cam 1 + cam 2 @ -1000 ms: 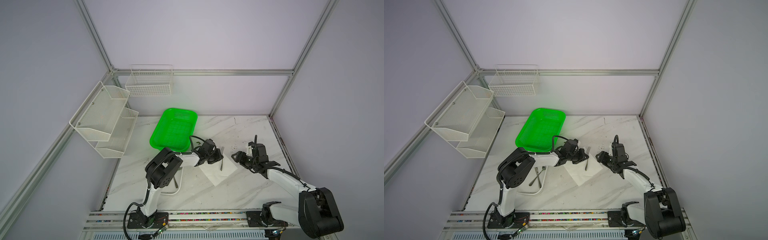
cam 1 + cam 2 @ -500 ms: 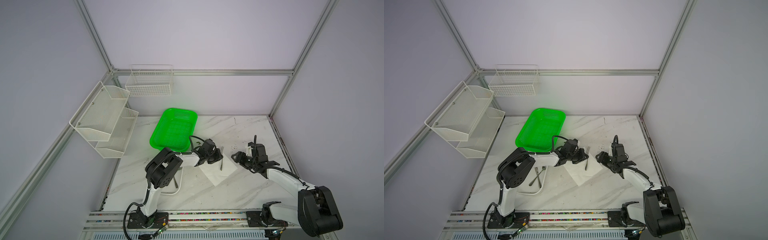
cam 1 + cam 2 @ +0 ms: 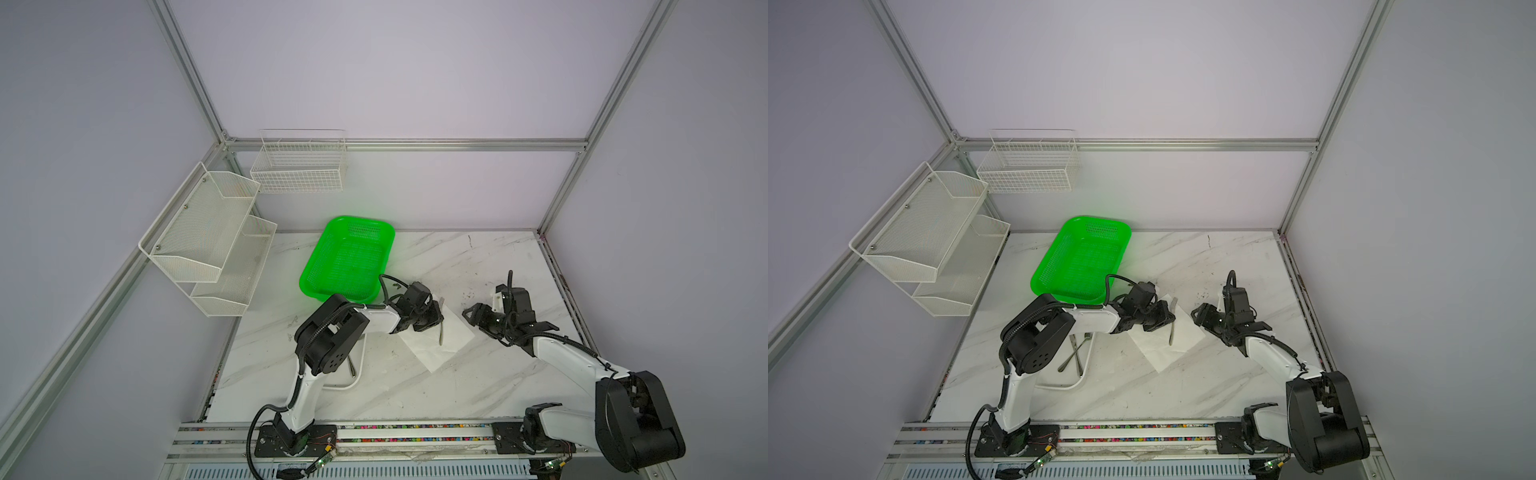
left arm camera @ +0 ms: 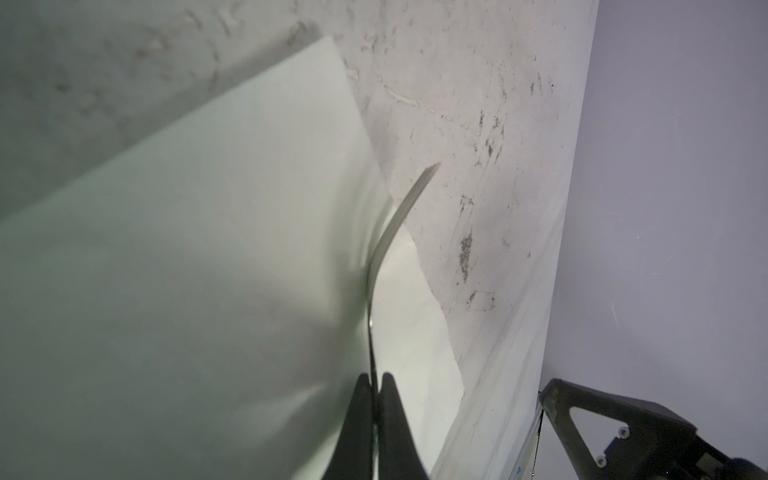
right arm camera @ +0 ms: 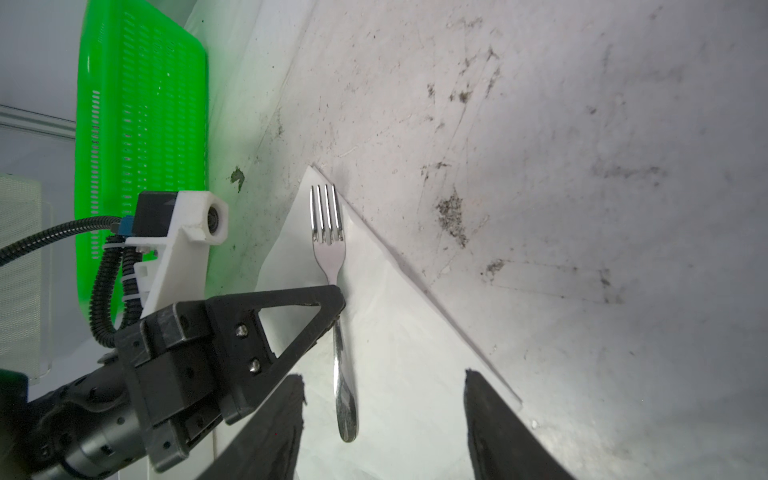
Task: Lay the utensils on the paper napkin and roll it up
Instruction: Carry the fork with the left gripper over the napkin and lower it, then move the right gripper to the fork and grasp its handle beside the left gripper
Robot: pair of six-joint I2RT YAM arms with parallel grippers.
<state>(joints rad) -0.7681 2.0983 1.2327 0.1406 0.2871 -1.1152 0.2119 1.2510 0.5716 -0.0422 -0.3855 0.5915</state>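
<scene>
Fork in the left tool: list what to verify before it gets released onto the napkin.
1. Grip: the left tool is shut on the fork near its neck: ok.
2. Handle lies over the paper napkin: ok.
3. Tines inside the napkin's edge: cannot tell, they sit right at it near a corner.
4. Fork resting fully on the paper: cannot tell.
5. The right tool is open, empty and apart from the fork: ok.
6. The other utensils on the napkin: not ok, two lie crossed in the white tray.
</scene>
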